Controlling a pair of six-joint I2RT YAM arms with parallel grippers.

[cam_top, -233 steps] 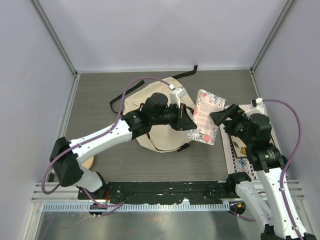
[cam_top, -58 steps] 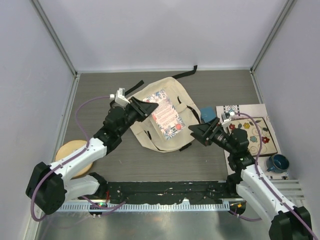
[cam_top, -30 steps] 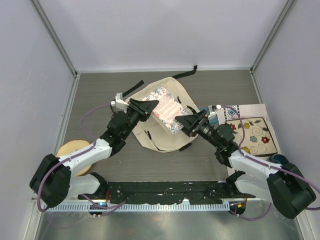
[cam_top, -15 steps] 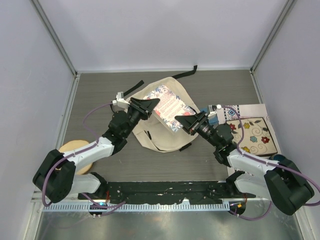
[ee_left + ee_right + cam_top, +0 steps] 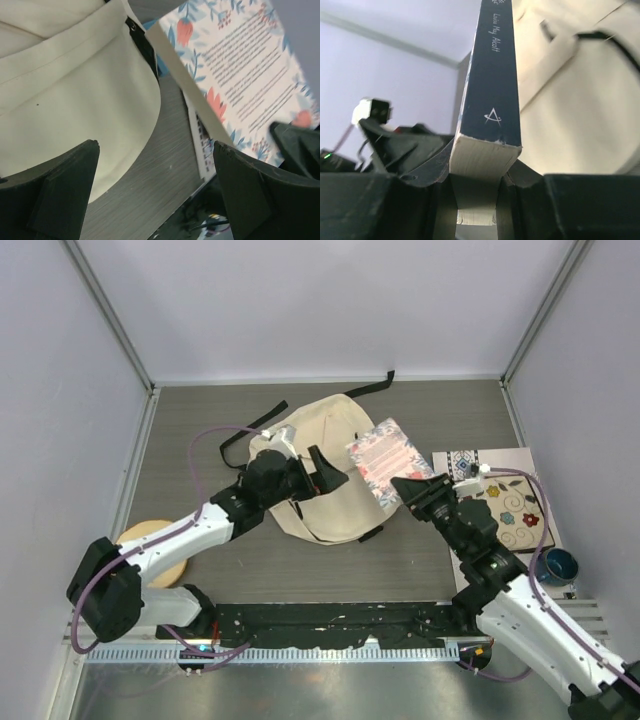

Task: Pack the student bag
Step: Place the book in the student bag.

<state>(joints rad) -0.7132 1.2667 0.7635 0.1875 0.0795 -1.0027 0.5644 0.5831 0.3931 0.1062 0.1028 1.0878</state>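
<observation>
The right gripper [image 5: 477,186] is clamped on one end of a thick paperback book with a dark blue spine and floral cover [image 5: 384,454], which rises tilted out of its jaws. The left gripper [image 5: 328,473] has its jaws spread wide, holding nothing. Beneath and beyond the left jaws, just left of the right jaws, the large cream fabric student bag with black straps [image 5: 318,423] lies on the grey table [image 5: 200,430].
</observation>
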